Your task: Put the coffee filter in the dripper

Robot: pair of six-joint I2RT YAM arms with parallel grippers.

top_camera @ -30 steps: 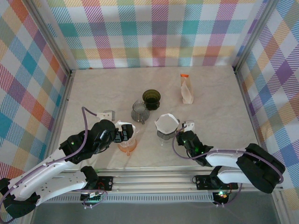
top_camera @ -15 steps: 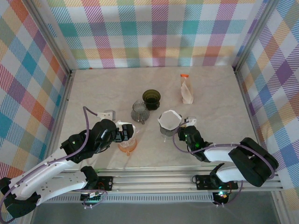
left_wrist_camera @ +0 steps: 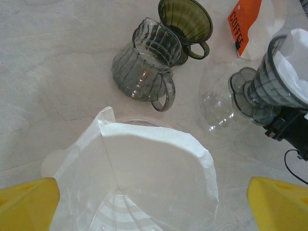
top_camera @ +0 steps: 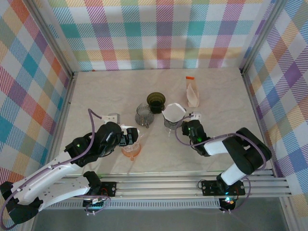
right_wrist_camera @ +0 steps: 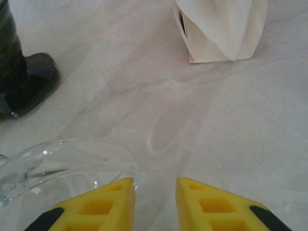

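The white paper coffee filter [left_wrist_camera: 154,163] sits opened inside the translucent ribbed dripper [left_wrist_camera: 118,214] on the pale marbled surface [left_wrist_camera: 57,72], directly under the left hand [left_wrist_camera: 154,204], whose yellow fingers stand wide apart on either side. Off to the right, a smoky grey ribbed glass dripper [left_wrist_camera: 267,84] holding a second white filter [left_wrist_camera: 296,67] tilts just beside the right hand [right_wrist_camera: 154,192]. That hand's fingers are narrowly parted, and whether they grip anything cannot be told.
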